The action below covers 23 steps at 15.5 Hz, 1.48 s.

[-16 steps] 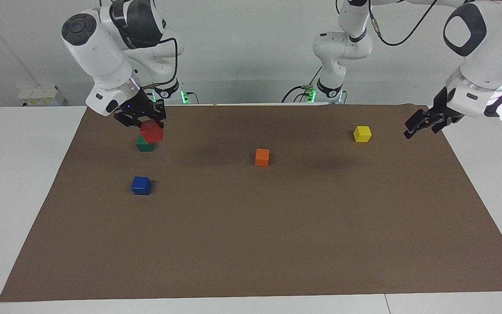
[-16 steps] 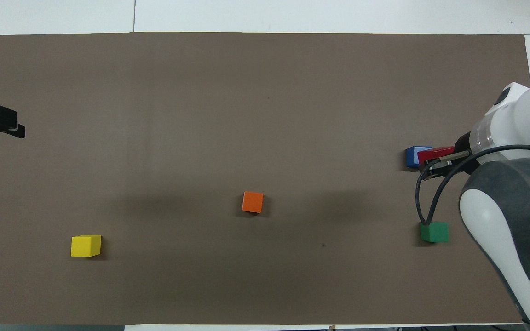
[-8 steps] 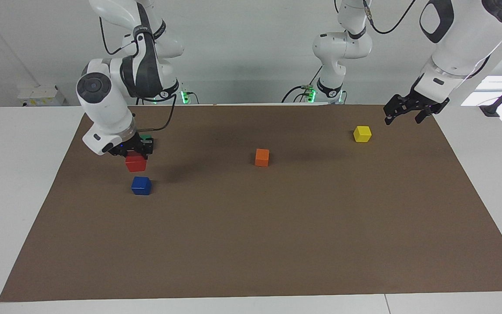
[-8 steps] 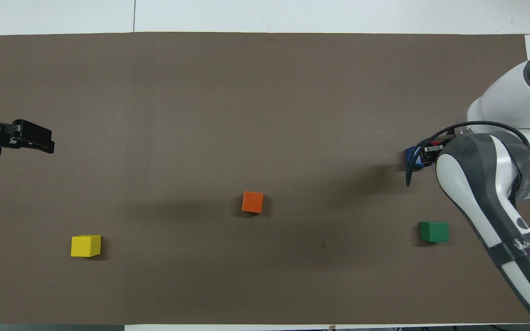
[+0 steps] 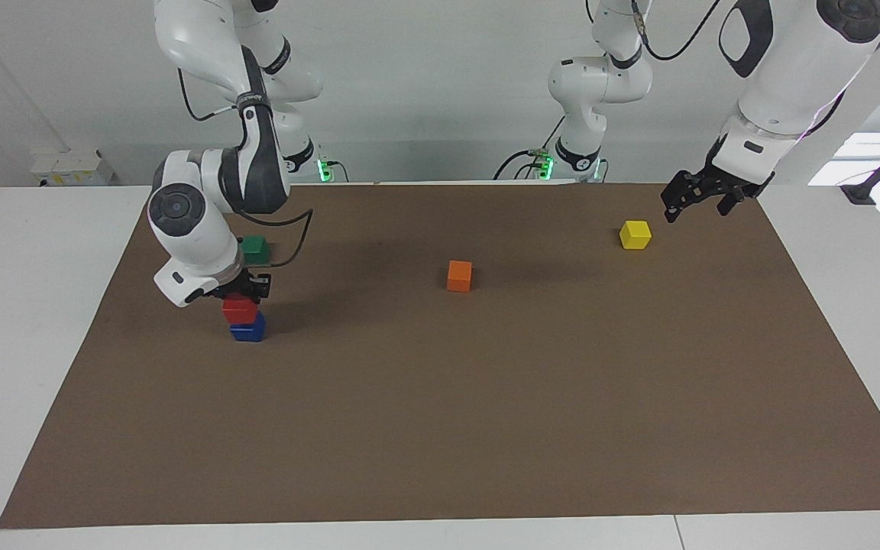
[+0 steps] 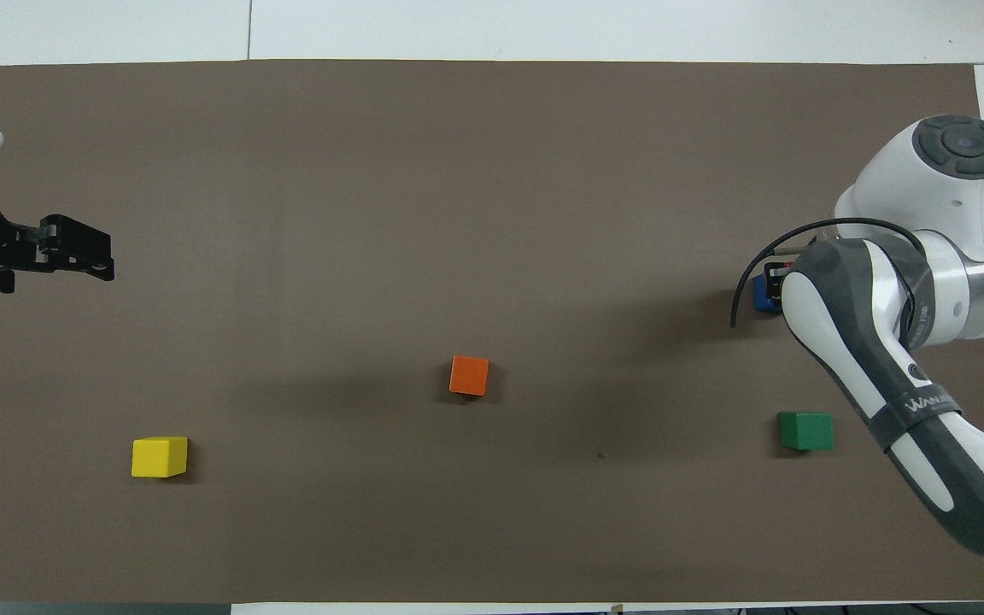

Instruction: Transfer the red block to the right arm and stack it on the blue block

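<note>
The red block (image 5: 240, 309) sits on top of the blue block (image 5: 247, 331) toward the right arm's end of the table. My right gripper (image 5: 244, 296) is down on the red block, its fingers shut on it. In the overhead view the right arm covers the stack; only a sliver of the blue block (image 6: 761, 301) shows. My left gripper (image 5: 696, 202) is open and empty in the air beside the yellow block (image 5: 635, 234), at the left arm's end; it also shows in the overhead view (image 6: 78, 258).
A green block (image 5: 254, 248) lies nearer to the robots than the stack, close to the right arm's elbow. An orange block (image 5: 459, 276) lies mid-table. All lie on a brown mat (image 5: 486, 428).
My right gripper has carried the red block from over the green block down onto the blue block. My left gripper has drifted in toward the yellow block.
</note>
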Tool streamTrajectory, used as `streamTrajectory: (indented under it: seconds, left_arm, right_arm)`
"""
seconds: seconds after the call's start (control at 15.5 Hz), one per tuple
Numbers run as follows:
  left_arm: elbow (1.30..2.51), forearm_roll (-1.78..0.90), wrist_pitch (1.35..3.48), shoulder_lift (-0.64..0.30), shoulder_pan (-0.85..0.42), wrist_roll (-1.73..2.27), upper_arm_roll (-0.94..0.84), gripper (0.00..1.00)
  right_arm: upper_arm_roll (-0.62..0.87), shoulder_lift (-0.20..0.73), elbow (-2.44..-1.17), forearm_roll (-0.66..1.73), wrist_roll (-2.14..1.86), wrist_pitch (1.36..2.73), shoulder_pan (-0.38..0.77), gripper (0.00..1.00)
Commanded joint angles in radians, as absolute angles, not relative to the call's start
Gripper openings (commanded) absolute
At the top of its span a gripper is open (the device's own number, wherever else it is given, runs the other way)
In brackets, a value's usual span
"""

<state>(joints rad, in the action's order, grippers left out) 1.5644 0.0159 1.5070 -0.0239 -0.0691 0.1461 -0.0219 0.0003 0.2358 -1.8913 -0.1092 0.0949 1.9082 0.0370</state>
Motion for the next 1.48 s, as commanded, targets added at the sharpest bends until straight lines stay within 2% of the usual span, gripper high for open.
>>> streamTrajectory:
  seconds: [0.0, 0.51, 0.71, 0.77, 0.84, 1.16, 1.42]
  left_arm:
    - [1.612, 0.026, 1.48, 0.035, -0.038, 0.158, -0.037, 1.0]
    - [1.655, 0.025, 1.517, 0.057, 0.023, 0.124, -0.063, 1.0]
    - [1.614, -0.009, 1.552, 0.011, 0.023, 0.126, -0.063, 1.0]
    - [1.594, -0.018, 1.536, -0.001, 0.02, 0.127, -0.064, 1.0]
    - [1.594, -0.018, 1.52, -0.002, 0.015, 0.129, -0.066, 1.0]
    - [1.597, -0.02, 1.516, 0.002, 0.017, 0.123, -0.054, 1.0]
    - [1.586, -0.017, 1.517, 0.0, 0.015, 0.123, -0.061, 1.0]
  right_arm:
    - [0.011, 0.264, -1.879, -0.133, 0.114, 1.928, 0.012, 0.0]
    - [0.011, 0.282, -1.881, -0.103, 0.109, 1.934, 0.003, 0.0]
    - [0.011, 0.282, -1.879, -0.088, 0.098, 1.934, -0.011, 0.0]
    - [0.011, 0.281, -1.879, -0.072, 0.098, 1.934, -0.014, 0.64]
    - [0.011, 0.278, -1.879, -0.066, 0.098, 1.937, -0.021, 1.0]
    - [0.011, 0.258, -1.864, -0.066, 0.1, 1.915, -0.02, 1.0]
    - [0.011, 0.242, -1.743, -0.063, 0.101, 1.79, -0.012, 1.0]
